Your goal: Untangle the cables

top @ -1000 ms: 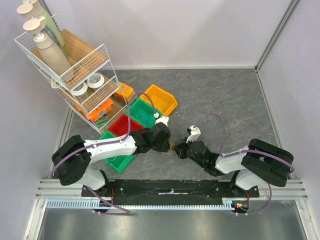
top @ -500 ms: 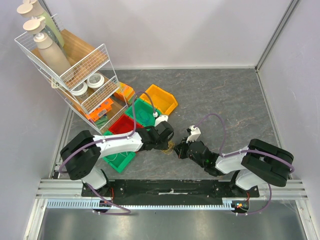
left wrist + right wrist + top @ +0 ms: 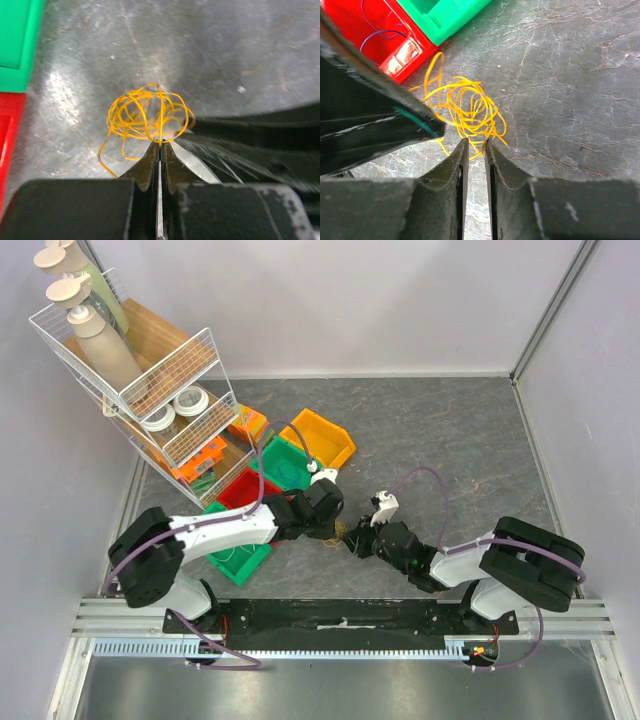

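The cables (image 3: 145,112) are a small loose ball of thin yellow wire lying on the dark tabletop between the two arms (image 3: 345,532). My left gripper (image 3: 160,142) is shut, with its tips pinching a strand at the near edge of the tangle. From the other side, my right gripper (image 3: 476,142) stands slightly open, a narrow gap between its fingers. A few strands of the cables (image 3: 467,112) lie at that gap. In the right wrist view the left gripper's dark finger (image 3: 395,120) covers the tangle's left side.
A red bin (image 3: 365,30) and a green bin (image 3: 450,15) sit just left of the tangle. Another green bin (image 3: 235,558) and an orange bin (image 3: 325,440) lie nearby. A wire rack (image 3: 140,370) with bottles fills the back left corner.
My left gripper has closed from half open onto the yellow tangle. My right gripper, shut before, has parted its fingers a little. Both stay at the tangle.
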You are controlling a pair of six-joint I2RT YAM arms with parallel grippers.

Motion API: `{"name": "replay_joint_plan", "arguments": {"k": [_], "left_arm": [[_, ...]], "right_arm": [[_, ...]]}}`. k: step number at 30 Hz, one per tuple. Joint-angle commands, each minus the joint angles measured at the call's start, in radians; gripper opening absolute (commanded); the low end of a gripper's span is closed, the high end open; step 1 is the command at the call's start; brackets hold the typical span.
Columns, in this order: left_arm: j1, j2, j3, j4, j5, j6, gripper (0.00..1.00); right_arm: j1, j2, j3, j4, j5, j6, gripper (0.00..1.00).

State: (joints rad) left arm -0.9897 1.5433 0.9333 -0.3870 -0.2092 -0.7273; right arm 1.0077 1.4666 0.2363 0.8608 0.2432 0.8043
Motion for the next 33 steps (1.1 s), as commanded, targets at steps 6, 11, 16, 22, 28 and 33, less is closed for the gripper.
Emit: {"name": "replay_joint_plan", "arguments": {"k": [6,11,16,22,28,33], "left_arm": [[0.002,-0.216,-0.113,0.169,0.247,0.019,0.02],[0.000,-0.304,-0.131,0.172,0.323,0.011,0.02],[0.000,-0.432,-0.140,0.120,0.338,0.008,0.02],[0.000,-0.639,-0.091,0.019,0.311,0.023,0.02],[0.000,-0.822,0.011,-0.131,0.214,0.019,0.02],[0.000,-0.931,0.123,-0.300,0.102,0.026,0.02]], "right_arm": [[-0.003,0.035,0.017,0.070,-0.025,-0.020,0.33],[-0.003,0.037,0.017,0.066,-0.015,-0.019,0.30],[-0.003,0.040,0.018,0.058,0.001,-0.014,0.20],[-0.003,0.052,0.037,0.011,0.034,0.004,0.01],[-0.003,0.054,0.038,-0.005,0.051,0.018,0.00],[-0.003,0.031,0.014,-0.006,0.090,0.042,0.00]]}}
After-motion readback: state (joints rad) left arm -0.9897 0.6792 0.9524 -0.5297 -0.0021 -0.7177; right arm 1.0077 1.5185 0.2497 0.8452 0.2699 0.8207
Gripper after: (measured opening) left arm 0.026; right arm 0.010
